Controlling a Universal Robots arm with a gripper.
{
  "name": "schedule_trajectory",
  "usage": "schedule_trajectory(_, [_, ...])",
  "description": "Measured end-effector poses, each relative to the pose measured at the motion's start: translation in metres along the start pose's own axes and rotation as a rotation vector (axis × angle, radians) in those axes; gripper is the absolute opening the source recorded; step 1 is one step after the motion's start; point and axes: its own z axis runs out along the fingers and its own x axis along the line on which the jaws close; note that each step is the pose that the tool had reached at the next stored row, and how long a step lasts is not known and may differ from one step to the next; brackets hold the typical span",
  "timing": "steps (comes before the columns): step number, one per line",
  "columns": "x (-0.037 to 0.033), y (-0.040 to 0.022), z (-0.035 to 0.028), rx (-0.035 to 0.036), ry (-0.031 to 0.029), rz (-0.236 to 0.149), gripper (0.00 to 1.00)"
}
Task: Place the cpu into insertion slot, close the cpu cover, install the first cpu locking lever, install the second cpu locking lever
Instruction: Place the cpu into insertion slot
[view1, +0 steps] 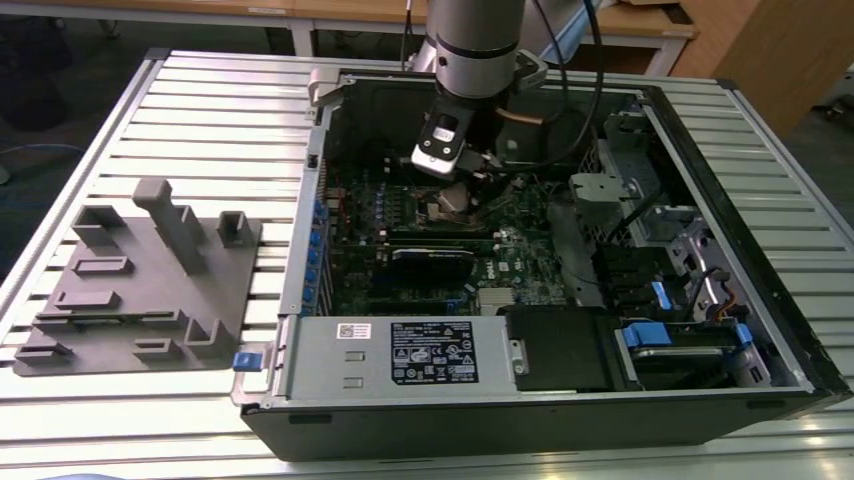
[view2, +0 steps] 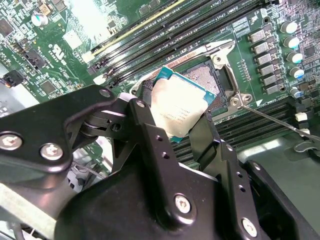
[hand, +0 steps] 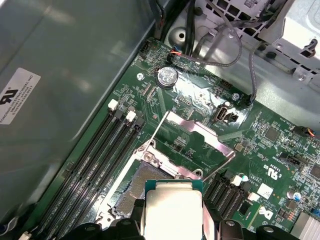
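One black two-finger gripper (view2: 172, 117) was clamped on cpu (view2: 177, 105), small flat square chip with dull silver-grey metal top; fingers (view2: 142, 117) pressed opposite edges. Cpu was held just above insertion slot (view2: 202, 82), small square socket with dark centre and silvery rim, part of pin field exposed. Cpu cover (hand: 200, 132), thin silvery windowed frame, stood swung up beside slot. Thin wire lever (view2: 275, 120) lay out to one side. Green circuit board (view1: 360, 290) sat inside open black computer case (view1: 534, 430).

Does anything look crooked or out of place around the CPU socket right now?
Nothing looks damaged, but the cpu is askew to the slot. The gripper holds the cpu just over the open insertion slot, not yet seated, and the cpu cover stands flipped open.
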Motion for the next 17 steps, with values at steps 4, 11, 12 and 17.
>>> schedule_trajectory(4, [0.0,0.0,0.0002,0.001,-0.0026,0.033,0.54])
schedule_trajectory(11, [0.0,0.0,0.0002,0.001,-0.0032,0.041,0.54])
schedule_trajectory(12, [0.0,0.0,0.0002,0.0011,-0.0032,0.041,0.54])
schedule_trajectory(17, [0.0,0.0,0.0003,0.0011,-0.0032,0.041,0.54])
